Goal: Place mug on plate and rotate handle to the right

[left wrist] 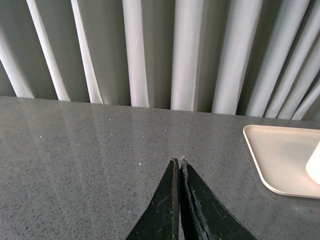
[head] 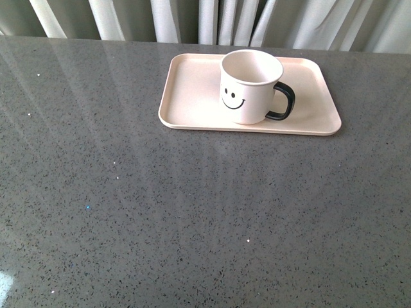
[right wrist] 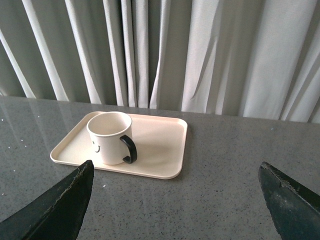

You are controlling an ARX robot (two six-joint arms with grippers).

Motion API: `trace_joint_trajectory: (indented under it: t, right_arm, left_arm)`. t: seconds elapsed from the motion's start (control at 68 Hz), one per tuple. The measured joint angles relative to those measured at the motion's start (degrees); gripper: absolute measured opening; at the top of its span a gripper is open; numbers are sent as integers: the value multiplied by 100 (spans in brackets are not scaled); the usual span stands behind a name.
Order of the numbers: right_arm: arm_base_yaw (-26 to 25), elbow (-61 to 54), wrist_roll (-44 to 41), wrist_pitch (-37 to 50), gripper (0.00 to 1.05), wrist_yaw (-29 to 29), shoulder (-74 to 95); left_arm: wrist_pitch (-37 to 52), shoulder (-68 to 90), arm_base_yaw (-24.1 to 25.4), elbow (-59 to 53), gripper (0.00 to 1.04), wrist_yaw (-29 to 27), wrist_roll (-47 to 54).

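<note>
The white mug (head: 247,86) with a black smiley face stands upright on the pale pink plate (head: 189,96) at the back of the grey table. Its black handle (head: 284,101) points to the right in the front view. Neither arm shows in the front view. In the right wrist view the mug (right wrist: 108,137) and plate (right wrist: 160,145) lie ahead of my right gripper (right wrist: 176,172), which is open wide and empty, well short of the plate. My left gripper (left wrist: 177,161) is shut with nothing in it, over bare table well short of the plate (left wrist: 280,157), which lies farther off to the right.
Pale pleated curtains (head: 212,19) hang just behind the table's far edge. The speckled grey tabletop (head: 160,212) stretches wide in front of and to the left of the plate.
</note>
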Motion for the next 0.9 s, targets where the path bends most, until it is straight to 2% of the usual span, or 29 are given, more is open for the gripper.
trace_joint_trajectory:
  t: [0.544, 0.898]
  right_arm:
    - [0, 0, 0, 0, 96, 0, 0]
    - [0, 0, 0, 0, 96, 0, 0]
  left_arm:
    - [-1515, -1578, 0, -2, 1, 0, 0]
    - [-2135, -2192, 0, -2, 1, 0, 0]
